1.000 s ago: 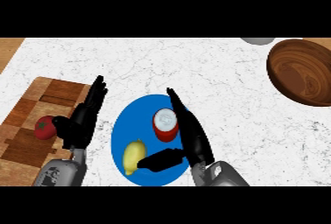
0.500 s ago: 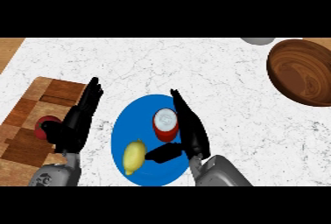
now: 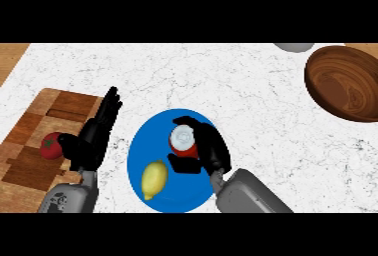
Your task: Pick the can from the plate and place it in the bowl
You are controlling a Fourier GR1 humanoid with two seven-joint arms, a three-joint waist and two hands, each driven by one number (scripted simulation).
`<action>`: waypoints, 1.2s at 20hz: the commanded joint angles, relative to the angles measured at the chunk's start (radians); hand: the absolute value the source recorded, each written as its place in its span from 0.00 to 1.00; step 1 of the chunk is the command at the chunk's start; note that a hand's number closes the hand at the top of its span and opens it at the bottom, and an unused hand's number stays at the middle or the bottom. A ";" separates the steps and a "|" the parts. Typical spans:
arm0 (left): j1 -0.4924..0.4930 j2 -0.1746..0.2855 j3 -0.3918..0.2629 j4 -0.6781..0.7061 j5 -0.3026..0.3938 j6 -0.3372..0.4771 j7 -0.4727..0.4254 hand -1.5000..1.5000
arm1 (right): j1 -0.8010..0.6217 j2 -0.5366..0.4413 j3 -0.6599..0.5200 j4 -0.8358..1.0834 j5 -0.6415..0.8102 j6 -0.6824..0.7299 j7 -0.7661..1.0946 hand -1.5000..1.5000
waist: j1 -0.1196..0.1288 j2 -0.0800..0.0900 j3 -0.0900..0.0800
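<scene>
**My right hand wraps the can on the plate**

My right hand [image 3: 215,150] comes in from the lower edge, over the right side of the blue plate [image 3: 142,150]. It is closed around the can [image 3: 181,138]. The fingers curl over the can's far side and right flank, and the thumb sits against its near side. Between them I can still see the can's red body and pale top.

The can stands upright over the plate's middle, a little toward the far rim. I cannot tell whether its base rests on the plate or is just off it.

A yellow lemon [image 3: 155,179] lies on the plate too, on the near left part, close to the can but not touching it.

The wooden bowl [image 3: 345,82] sits well off to the plate's far right on the white marbled worktop [image 3: 221,80], partly cut by the edge of view.

Left of the plate lies a wooden board [image 3: 44,120]. My left hand [image 3: 93,137] hangs over the board's plate-side edge, fingers straight and pointing away from me, holding nothing. A red tomato [image 3: 50,145] rests on the board just beyond that hand, on the side away from the plate.
</scene>
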 commanded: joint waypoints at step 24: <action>0.017 -0.041 0.000 -0.015 -0.039 0.016 0.010 0.50 | 0.385 -0.577 -0.344 -0.651 -0.339 0.248 -0.594 1.00 | -0.026 0.001 0.000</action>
